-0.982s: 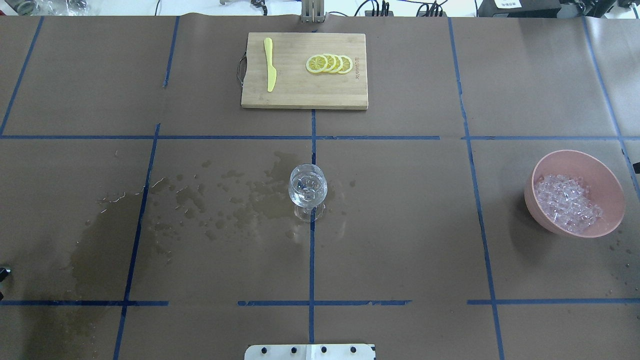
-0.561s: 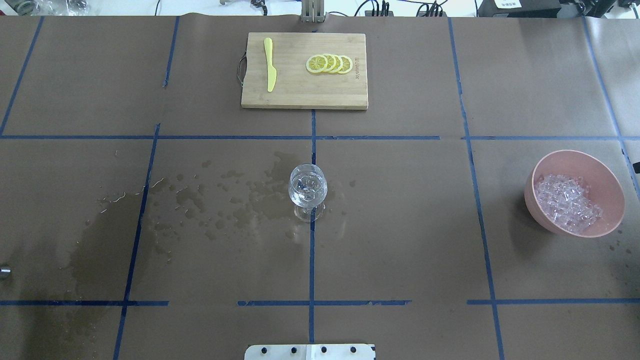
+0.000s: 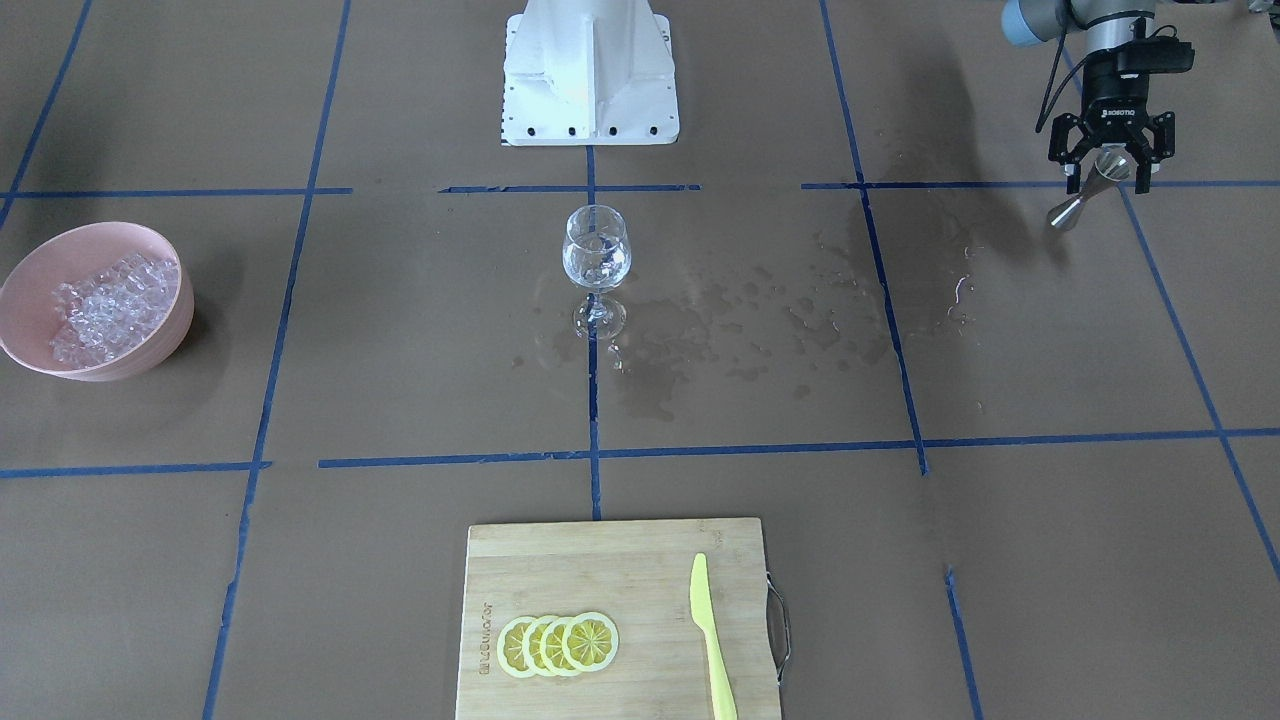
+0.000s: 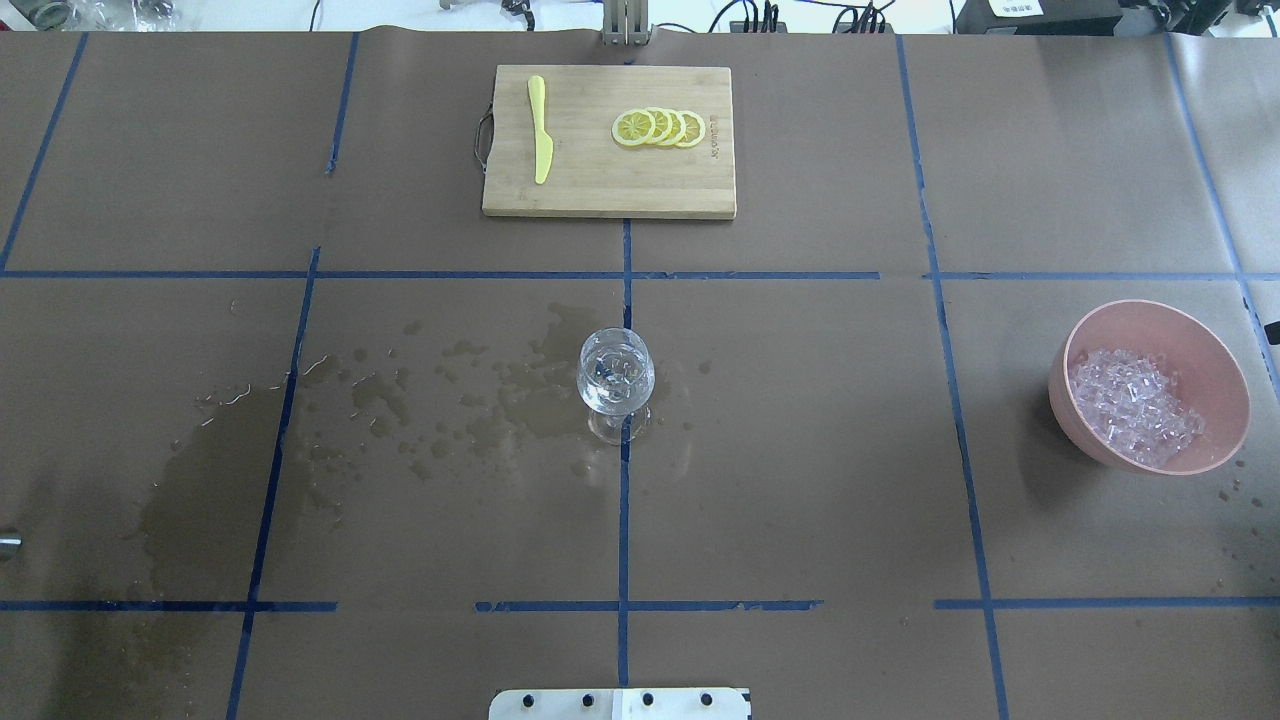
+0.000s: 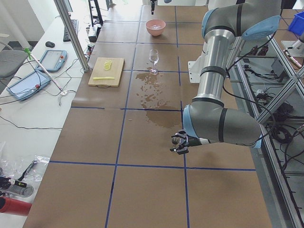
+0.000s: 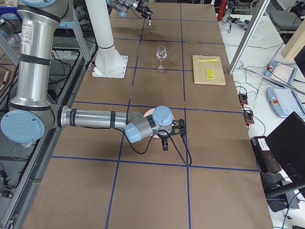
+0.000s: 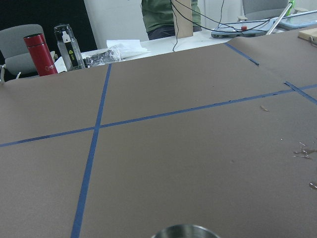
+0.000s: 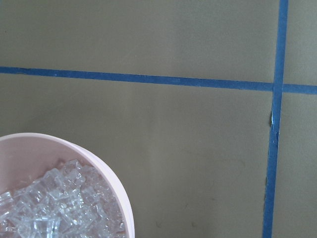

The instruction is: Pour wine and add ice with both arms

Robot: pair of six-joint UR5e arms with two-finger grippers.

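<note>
A clear stemmed glass (image 4: 616,376) stands at the table's middle, also in the front view (image 3: 597,250). It holds something clear; I cannot tell liquid wine from cubes. The ice (image 4: 1135,405) is heaped in a pink bowl (image 4: 1215,400) at the right, and shows in the right wrist view (image 8: 54,203). My left gripper (image 3: 1108,175) is shut on a silver metal measuring cup (image 3: 1075,205), held tilted above the table far to my left; its rim shows in the left wrist view (image 7: 185,231). My right gripper (image 6: 165,142) hangs beside the bowl; it is open.
A wooden cutting board (image 4: 600,190) with lemon slices (image 4: 660,128) and a yellow knife (image 4: 540,130) lies at the far middle. Dark wet stains (image 4: 200,480) spread left of the glass. The white robot base (image 3: 590,70) stands at the near edge.
At the overhead view's left edge, the dark bit of my left gripper has slid out of view and the silver cup's tip shows instead. Glass and bowl have not moved.
</note>
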